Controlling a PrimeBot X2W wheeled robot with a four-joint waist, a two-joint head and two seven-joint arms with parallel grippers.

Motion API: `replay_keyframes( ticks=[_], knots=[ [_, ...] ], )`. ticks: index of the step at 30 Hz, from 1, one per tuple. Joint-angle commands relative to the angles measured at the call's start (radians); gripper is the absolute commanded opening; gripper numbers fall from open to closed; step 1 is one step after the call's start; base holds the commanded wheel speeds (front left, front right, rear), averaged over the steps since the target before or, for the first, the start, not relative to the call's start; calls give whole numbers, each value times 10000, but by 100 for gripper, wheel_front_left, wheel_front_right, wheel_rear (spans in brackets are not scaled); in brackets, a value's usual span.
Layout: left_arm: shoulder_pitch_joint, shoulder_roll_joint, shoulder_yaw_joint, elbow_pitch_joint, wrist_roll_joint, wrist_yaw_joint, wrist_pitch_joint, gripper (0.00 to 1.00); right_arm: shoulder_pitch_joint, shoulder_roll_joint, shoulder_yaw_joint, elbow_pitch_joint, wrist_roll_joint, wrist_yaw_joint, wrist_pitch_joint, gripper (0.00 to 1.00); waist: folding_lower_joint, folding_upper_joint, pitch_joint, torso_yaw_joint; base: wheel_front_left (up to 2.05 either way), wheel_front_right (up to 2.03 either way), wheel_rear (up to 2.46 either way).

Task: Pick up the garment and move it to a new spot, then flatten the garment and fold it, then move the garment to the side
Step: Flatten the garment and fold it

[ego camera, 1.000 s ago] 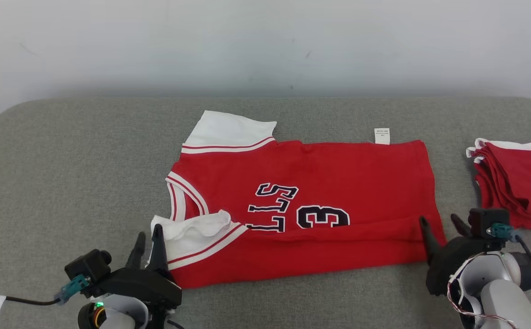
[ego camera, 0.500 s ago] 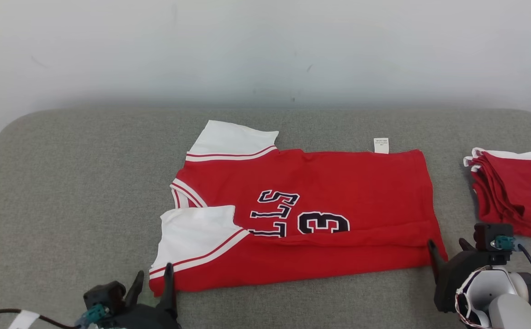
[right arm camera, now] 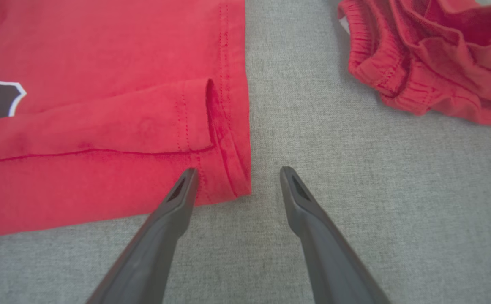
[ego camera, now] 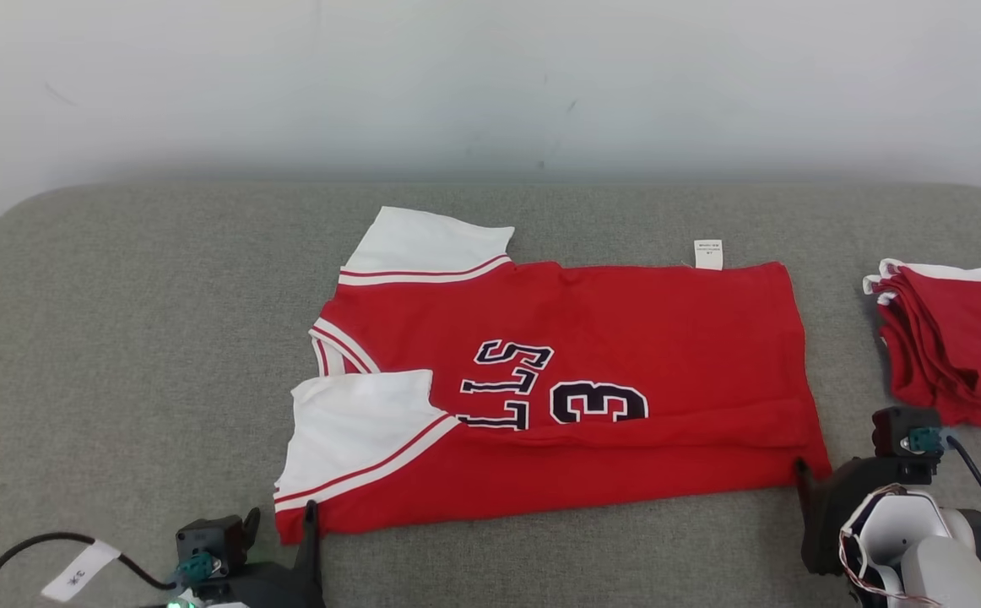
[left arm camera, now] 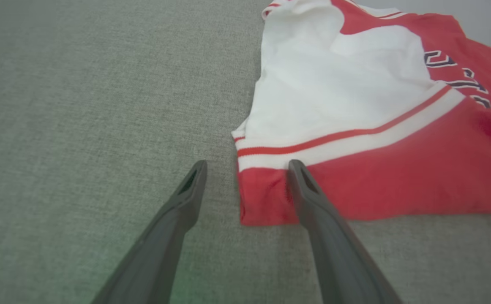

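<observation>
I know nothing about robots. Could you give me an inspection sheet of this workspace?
Surface: grey fabric surface, flat.
Job's things: red jersey with white sleeves, laid flat, near long edge folded over.
Clutter: folded red shorts at the right, apart from the jersey.
Grippers: left gripper, jaws open at the jersey's sleeve-end corner; right gripper, jaws open at its hem corner; neither holds anything.
Cables: tagged black cable by the left gripper; black cable on the right wrist.
Surroundings: plain pale wall behind.
</observation>
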Motion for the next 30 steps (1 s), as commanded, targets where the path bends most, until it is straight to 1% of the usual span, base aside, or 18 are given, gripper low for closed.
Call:
replay_keyframes(
  ticks=[1,9,14,18,21,22,23,26,30],
  knots=[
    [-148,45,-64,167,51,-4,44,100,-153,58,-36,64,-131,-27,59,100,1,-1,48,-15,0,0,0],
    [-447,-39,-326,766,151,-236,97,100,-554,173,-230,433,-160,-27,302,100,1,-1,241,21,0,0,0],
    [-666,-146,-380,949,135,-285,20,100,-775,191,-285,391,-257,-27,161,100,1,-1,359,104,0,0,0],
    [-722,-189,-385,1033,105,-316,-15,100,-766,206,-181,339,-241,-27,413,100,1,-1,365,123,0,0,0],
    [-746,-227,-379,1145,72,-316,-36,100,-732,71,112,238,-267,-27,646,100,1,-1,367,125,0,0,0],
    [-748,-241,-379,1180,67,-319,-48,100,-736,36,180,196,-282,-27,743,96,1,-1,369,122,0,0,0],
    [-744,-256,-380,1210,62,-324,-45,99,-724,28,240,152,-273,-27,820,81,1,-1,371,118,0,0,0],
    [-759,-315,-402,1302,41,-344,-62,95,-643,24,276,46,-216,-27,1074,45,1,-1,382,111,0,0,0],
    [-816,-376,-437,1417,31,-376,-73,93,-497,-23,291,-116,-297,-27,1247,37,1,-1,397,125,0,0,0]
  ],
)
